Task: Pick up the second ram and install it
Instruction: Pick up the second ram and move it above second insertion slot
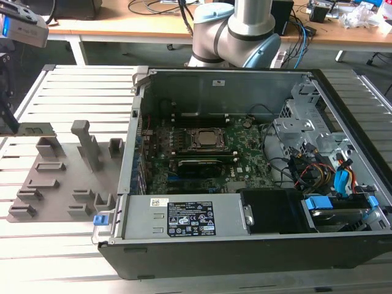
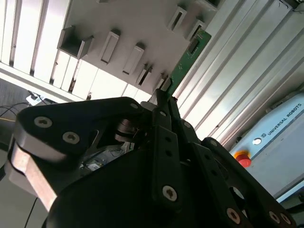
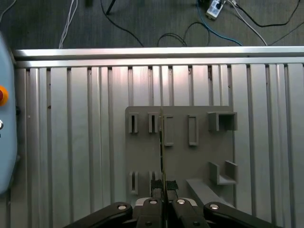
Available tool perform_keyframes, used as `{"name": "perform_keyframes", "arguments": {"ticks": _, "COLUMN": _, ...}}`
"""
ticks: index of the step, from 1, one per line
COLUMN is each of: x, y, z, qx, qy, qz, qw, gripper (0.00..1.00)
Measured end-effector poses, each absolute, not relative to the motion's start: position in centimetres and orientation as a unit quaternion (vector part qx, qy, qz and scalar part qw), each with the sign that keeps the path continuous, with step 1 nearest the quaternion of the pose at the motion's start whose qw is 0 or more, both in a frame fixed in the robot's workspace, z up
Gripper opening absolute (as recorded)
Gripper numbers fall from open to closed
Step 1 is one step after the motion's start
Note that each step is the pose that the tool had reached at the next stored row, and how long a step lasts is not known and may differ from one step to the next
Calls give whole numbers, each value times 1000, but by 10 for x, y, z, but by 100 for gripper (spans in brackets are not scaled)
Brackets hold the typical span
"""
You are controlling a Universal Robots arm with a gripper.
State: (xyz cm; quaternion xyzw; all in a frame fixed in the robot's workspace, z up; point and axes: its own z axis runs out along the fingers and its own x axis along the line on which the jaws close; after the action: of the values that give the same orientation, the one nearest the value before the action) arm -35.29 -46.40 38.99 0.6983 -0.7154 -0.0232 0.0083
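Well, at the exterior view's left the gripper (image 1: pixel 9 122) is clamped near the middle of the second ram (image 1: pixel 37 130). The thin green stick hangs just above the far corner of the grey holder tray (image 1: pixel 61 196), and it looks lifted clear of the slots. Its long axis runs level, pointing away from the fingers toward the exterior view's right. The open computer case (image 1: pixel 245 92) and its motherboard (image 1: pixel 245 153) sit that way, well apart from the stick. In the second wrist view, the fingertips (image 2: pixel 167 102) pinch the board's flat faces.
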Motion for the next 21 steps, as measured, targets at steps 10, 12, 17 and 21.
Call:
{"name": "perform_keyframes", "arguments": {"ticks": 10, "x": -328, "y": -464, "z": 390, "qx": 698, "qy": -715, "qz": -23, "qw": 8, "gripper": 14}}
{"name": "perform_keyframes", "arguments": {"ticks": 12, "x": -316, "y": -464, "z": 390, "qx": 698, "qy": -715, "qz": -23, "qw": 8, "gripper": 14}}
{"name": "perform_keyframes", "arguments": {"ticks": 17, "x": -294, "y": -464, "z": 390, "qx": 698, "qy": -715, "qz": -23, "qw": 8, "gripper": 14}}
{"name": "perform_keyframes", "arguments": {"ticks": 21, "x": -278, "y": -464, "z": 390, "qx": 698, "qy": -715, "qz": -23, "qw": 8, "gripper": 14}}
